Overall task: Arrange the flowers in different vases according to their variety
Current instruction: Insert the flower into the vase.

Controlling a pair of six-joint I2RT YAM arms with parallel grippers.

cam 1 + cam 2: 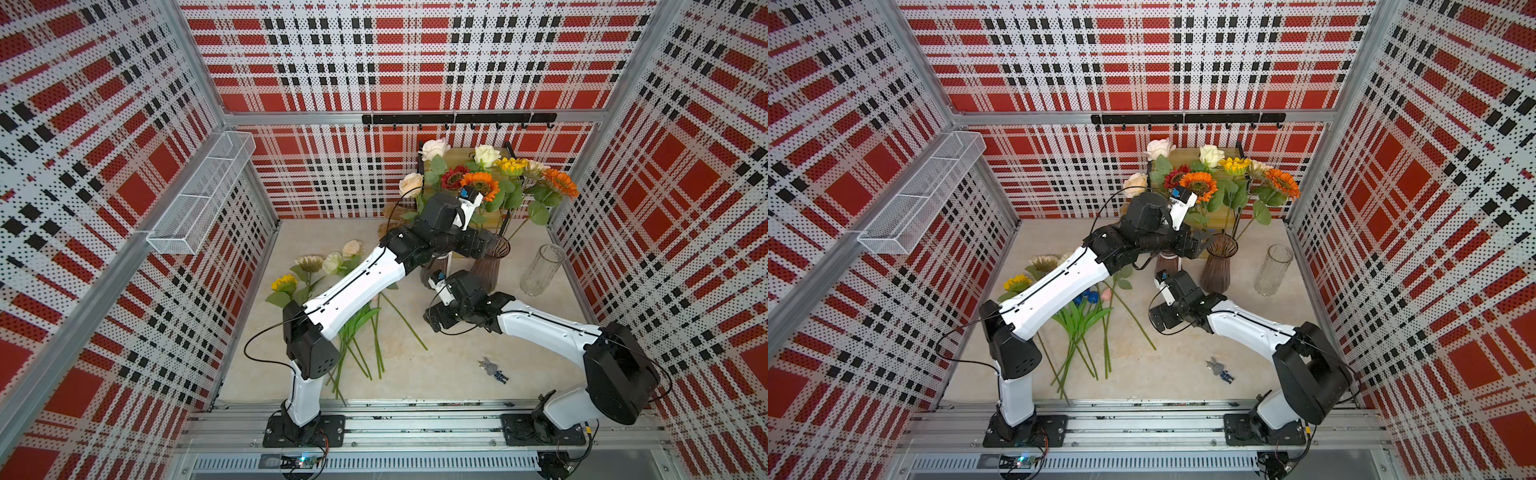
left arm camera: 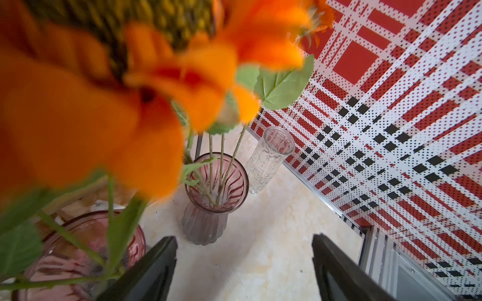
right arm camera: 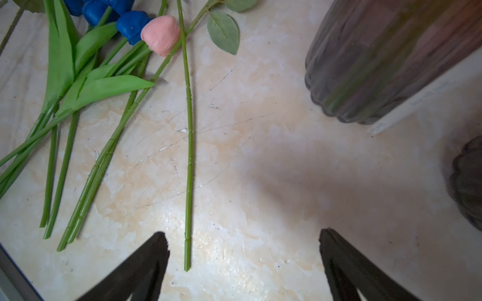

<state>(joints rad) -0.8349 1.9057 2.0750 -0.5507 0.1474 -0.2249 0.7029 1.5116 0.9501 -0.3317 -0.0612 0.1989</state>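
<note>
Two robot arms reach over a pale marbled table (image 1: 436,374) enclosed by red plaid walls (image 1: 415,62).

The sorting looks roughly half done. At the back, one ribbed smoky vase (image 1: 492,266) holds orange, red and yellow sunflowers (image 1: 480,185). A second ribbed vase (image 2: 60,263), mostly hidden under the left arm (image 1: 353,286) in both top views, seems to hold three cream roses (image 1: 434,148). The clear glass vase (image 1: 540,270) stands empty just beside them.

Unsorted flowers lie flat on the table:
- a yellow sunflower (image 1: 284,284)
- a cream sunflower (image 1: 309,262)
- two pale roses (image 1: 332,262)
- a bunch of blue tulips (image 1: 1086,297)
- one pink tulip (image 3: 161,34)

No tulip is in a vase yet.

The left pincer (image 2: 245,268) is spread and empty, up near the rims of the two ribbed vases. The right pincer (image 3: 245,265) is also spread and empty. It hangs low over the table with the end of one long green stem (image 3: 189,156) lying between its tips.
</note>
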